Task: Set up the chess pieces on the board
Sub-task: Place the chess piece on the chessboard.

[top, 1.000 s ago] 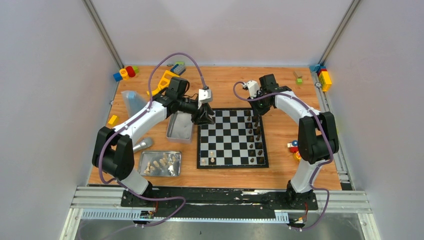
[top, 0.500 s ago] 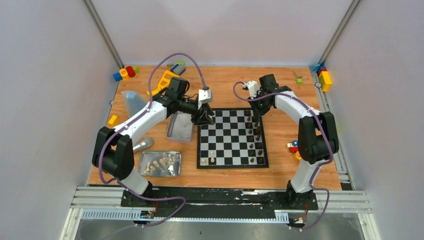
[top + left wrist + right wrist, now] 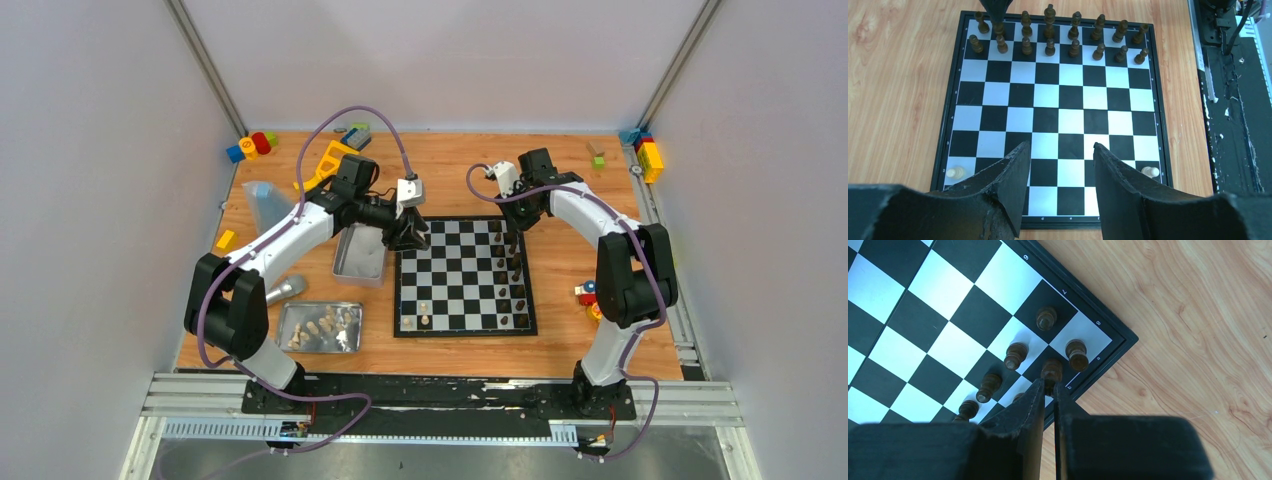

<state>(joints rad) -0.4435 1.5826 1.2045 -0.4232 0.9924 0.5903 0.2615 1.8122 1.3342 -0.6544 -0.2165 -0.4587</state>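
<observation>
While both arms hang over the board (image 3: pixel 1058 120), the entries are listed by jaw.

1. Left gripper (image 3: pixel 1061 146): jaws apart, nothing between them. Below and just ahead of the gap lie bare middle squares of the board. Two pale pieces (image 3: pixel 954 173) stand upright outside the fingertips, one to either side, on the rank nearest the tips. Far ahead of the tips, along the opposite edge, stand two rows of dark pieces (image 3: pixel 1050 47), upright, one to a square.

2. Right gripper (image 3: pixel 1049 384): jaws pressed together, clamped on a single dark piece (image 3: pixel 1051 371) whose head shows just past the fingertips. The piece is over a black square in the outermost row, next to the corner. Another dark figure stands just right of the tips on the corner square. Ahead and to the left of the tips, a line of dark pawns occupies the next row.

3. Outward of the left jaws, off the board: a grey plastic box just beside the board edge. A tray (image 3: pixel 288 312), back toward the arm bases, holds more pale figures.

4. Toy blocks (image 3: pixel 650 158): well apart from both pairs of jaws.
</observation>
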